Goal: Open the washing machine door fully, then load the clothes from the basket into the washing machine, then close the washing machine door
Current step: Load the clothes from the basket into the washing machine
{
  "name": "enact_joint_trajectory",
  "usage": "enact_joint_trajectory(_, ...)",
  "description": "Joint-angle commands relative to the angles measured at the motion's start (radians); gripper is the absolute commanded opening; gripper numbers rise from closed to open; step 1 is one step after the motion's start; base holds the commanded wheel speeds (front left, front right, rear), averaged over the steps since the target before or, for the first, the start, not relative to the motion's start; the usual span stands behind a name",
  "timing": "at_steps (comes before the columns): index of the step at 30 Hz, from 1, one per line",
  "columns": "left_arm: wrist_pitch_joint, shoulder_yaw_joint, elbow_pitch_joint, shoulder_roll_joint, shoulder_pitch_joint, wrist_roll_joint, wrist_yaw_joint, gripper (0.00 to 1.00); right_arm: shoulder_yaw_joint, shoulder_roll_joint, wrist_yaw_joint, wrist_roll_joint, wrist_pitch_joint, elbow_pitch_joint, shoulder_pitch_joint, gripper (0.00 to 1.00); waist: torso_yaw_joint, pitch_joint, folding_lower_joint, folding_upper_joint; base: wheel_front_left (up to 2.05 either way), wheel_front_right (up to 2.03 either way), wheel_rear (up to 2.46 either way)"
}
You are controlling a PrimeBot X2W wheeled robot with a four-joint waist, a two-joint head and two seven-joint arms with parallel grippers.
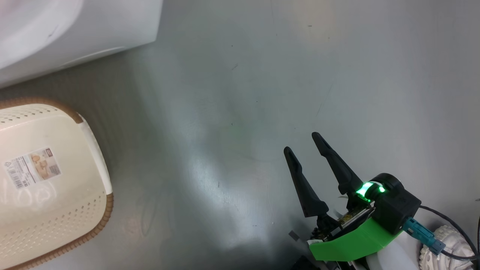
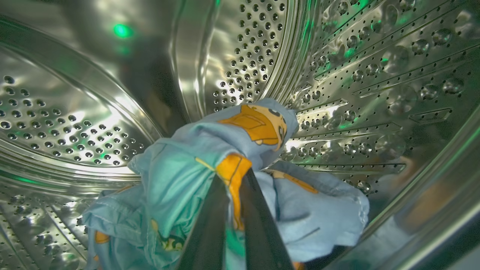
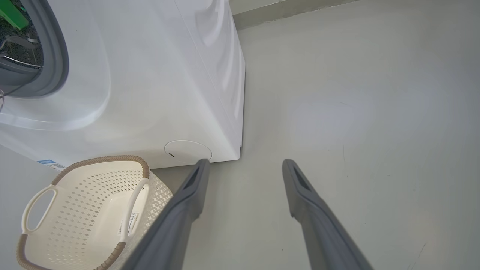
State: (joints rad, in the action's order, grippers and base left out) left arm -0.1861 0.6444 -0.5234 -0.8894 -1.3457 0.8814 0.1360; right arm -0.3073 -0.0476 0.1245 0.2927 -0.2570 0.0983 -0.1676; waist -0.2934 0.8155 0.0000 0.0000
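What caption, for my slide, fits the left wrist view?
Left gripper shut on the printed clothes inside the washing machine drum.

The basket (image 3: 105,159) stands on the floor (image 3: 356,112) just before the washing machine (image 3: 150,75), near its round flap (image 3: 188,150). The clothes (image 2: 180,176) sit inside the drum (image 2: 356,75), pinched in the left gripper (image 2: 234,177). The right gripper (image 3: 243,165) hangs spread above the floor, right of the basket.

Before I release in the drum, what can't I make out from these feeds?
- Left wrist view: clothes, lower part hidden by the left gripper and the bottom edge.
- Right wrist view: basket, near corner behind one finger of the right gripper; washing machine opening cut by the left edge.
- Head view: basket left side cut by the edge; its label print too small.
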Motion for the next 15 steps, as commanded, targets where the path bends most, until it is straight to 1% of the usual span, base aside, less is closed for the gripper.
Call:
enact_joint_trajectory(1, 0.001, -0.023, 0.005, -0.06, -0.018, 0.017, -0.005, 0.57, -0.017, -0.003, 0.006, 0.0, -0.005, 0.015, 0.018, 1.0, 0.002, -0.003, 0.0, 0.0, 0.0, 0.0, 0.0)
enact_joint_trajectory(2, 0.002, -0.016, -0.004, -0.059, -0.021, 0.025, -0.005, 1.0, -0.017, -0.003, 0.006, 0.0, -0.005, 0.015, 0.017, 1.0, 0.003, -0.004, 0.0, 0.0, 0.0, 0.0, 0.0)
enact_joint_trajectory(7, -0.003, 0.015, -0.041, -0.048, -0.027, 0.051, -0.005, 1.0, -0.012, -0.003, 0.006, 0.0, -0.005, 0.011, 0.012, 1.0, 0.009, -0.013, 0.0, 0.0, 0.0, 0.0, 0.0)
enact_joint_trajectory(15, -0.039, 0.055, -0.099, 0.004, -0.005, 0.069, -0.005, 1.0, 0.009, -0.003, 0.006, -0.011, -0.005, -0.006, -0.001, 1.0, 0.038, -0.05, 0.0, 0.0, 0.0, 0.0, 0.0)
